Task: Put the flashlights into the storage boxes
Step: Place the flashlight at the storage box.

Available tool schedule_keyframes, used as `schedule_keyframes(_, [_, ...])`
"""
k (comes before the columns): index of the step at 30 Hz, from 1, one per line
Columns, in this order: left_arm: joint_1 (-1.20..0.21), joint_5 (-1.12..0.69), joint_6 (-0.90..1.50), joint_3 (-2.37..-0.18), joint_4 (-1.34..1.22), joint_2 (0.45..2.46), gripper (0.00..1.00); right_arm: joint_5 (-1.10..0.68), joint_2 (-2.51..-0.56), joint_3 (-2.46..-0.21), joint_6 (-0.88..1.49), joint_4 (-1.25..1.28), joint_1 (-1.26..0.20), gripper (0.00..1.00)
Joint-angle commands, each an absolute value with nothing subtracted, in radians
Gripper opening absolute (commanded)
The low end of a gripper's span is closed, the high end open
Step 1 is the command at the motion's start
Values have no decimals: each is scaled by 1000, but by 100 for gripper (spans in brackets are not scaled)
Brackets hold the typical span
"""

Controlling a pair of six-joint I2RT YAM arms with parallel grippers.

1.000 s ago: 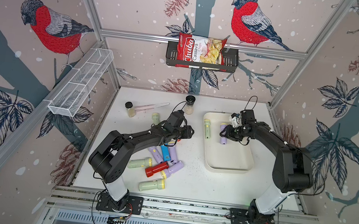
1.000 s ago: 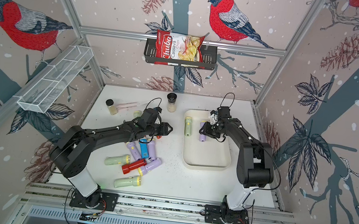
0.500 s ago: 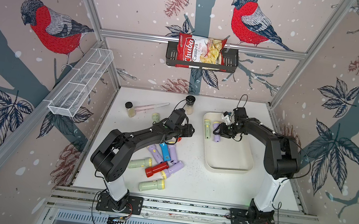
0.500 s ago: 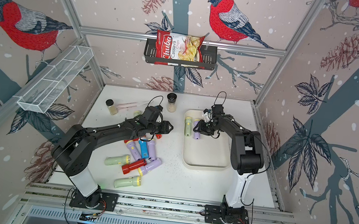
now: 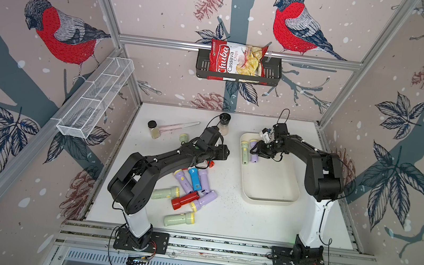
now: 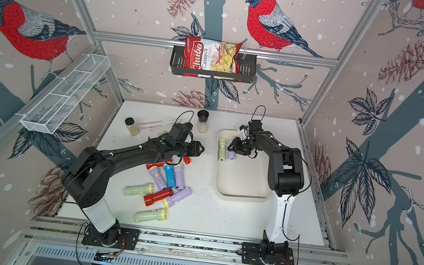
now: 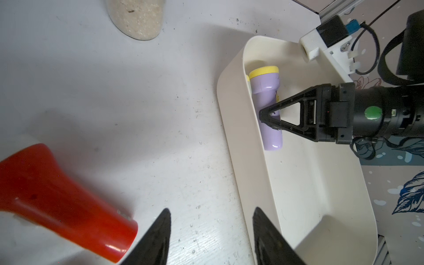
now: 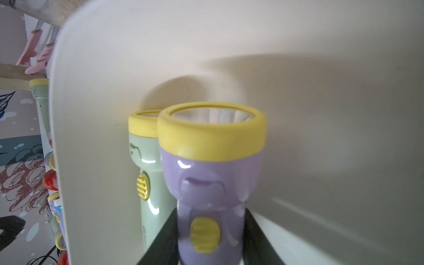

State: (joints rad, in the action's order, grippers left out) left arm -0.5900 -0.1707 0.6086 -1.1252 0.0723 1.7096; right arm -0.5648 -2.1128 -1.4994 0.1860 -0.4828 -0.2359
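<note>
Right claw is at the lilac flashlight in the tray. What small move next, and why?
Probably open the right claw and lift clear: the lilac flashlight already lies on the tray floor beside the green flashlight.

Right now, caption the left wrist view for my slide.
Right gripper straddles a lilac flashlight in the tray; open left gripper hovers beside a red flashlight.
</note>
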Motion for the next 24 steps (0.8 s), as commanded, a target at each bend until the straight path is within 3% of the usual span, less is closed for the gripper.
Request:
schedule_keyframes(1, [-588, -163, 603, -1134, 68, 1713, 57, -619, -2115, -1503, 195, -476, -230, 46])
schedule_keyframes(5, [-588, -167, 602, -1135, 72, 1712, 57, -641, -2120, -1512, 209, -477, -224, 56])
schedule_keyframes(18, [-587, -157, 610, -1079, 96, 1600, 56, -479, -1916, -1463, 225, -534, -235, 56])
schedule_keyframes(24, [-584, -165, 601, -1035, 171, 1500, 56, -328, -1746, -1385, 259, -532, -348, 56])
